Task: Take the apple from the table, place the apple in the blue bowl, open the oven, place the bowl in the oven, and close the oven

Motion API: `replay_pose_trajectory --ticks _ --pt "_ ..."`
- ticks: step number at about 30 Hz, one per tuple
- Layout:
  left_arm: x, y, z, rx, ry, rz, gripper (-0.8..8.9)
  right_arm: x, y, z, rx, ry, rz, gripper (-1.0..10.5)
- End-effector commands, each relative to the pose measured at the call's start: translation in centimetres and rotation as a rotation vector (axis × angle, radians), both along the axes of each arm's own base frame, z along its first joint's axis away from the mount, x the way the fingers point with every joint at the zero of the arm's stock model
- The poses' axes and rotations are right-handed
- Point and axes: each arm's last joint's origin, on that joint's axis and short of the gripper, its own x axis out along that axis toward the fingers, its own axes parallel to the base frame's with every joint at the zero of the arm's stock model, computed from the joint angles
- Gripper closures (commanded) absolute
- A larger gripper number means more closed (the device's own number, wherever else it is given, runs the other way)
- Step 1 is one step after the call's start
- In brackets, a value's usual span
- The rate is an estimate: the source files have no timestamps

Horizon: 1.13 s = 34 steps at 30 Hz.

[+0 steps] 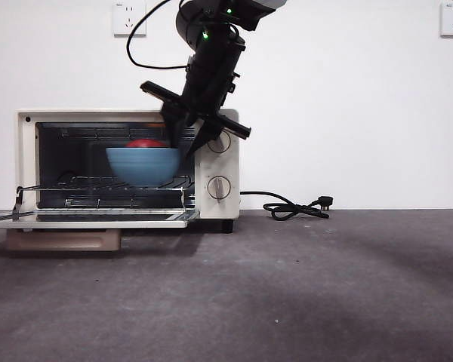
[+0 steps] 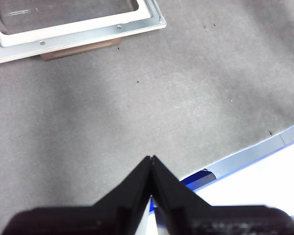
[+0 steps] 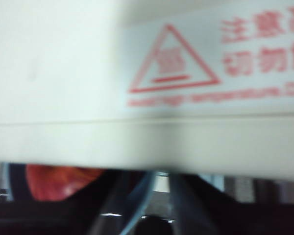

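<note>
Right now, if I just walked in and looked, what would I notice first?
Probably the big black right gripper reaching down into the open oven and letting go of the rim of the blue bowl. The bowl is over the wire rack inside, with the red apple peeking over its top. The oven door lies folded down flat in front, and the left gripper waits shut above the grey table.
</note>
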Motion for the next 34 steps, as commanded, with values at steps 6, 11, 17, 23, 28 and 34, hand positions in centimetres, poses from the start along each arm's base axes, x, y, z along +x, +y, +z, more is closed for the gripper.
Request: replay_pose_trajectory --ticks 6,11,17,23,28,34 --pt "-0.1 0.0 0.0 -0.002 -0.001 0.005 8.18 0.4 -0.3 -1.1 -0.036 0.019 -0.039 7.3" --pt "-0.1 0.0 0.0 -0.002 -0.001 0.004 8.18 0.3 -0.4 -0.6 -0.047 0.008 -0.041 7.3" --pt "-0.1 0.0 0.0 0.001 -0.002 0.001 8.18 -0.2 -0.8 0.9 -0.108 -0.020 -0.037 7.3" --pt "-0.1 0.1 0.0 0.028 -0.014 0.006 8.18 -1.3 -1.1 3.3 -0.153 -0.053 0.005 7.3" --pt "0.1 0.4 -0.1 0.134 -0.048 0.063 8.19 -3.2 -0.8 6.4 -0.195 -0.120 0.102 7.3" --pt "0.9 0.5 -0.2 0.247 -0.068 0.101 8.20 -7.0 -1.1 10.6 -0.333 -0.233 0.171 7.3"
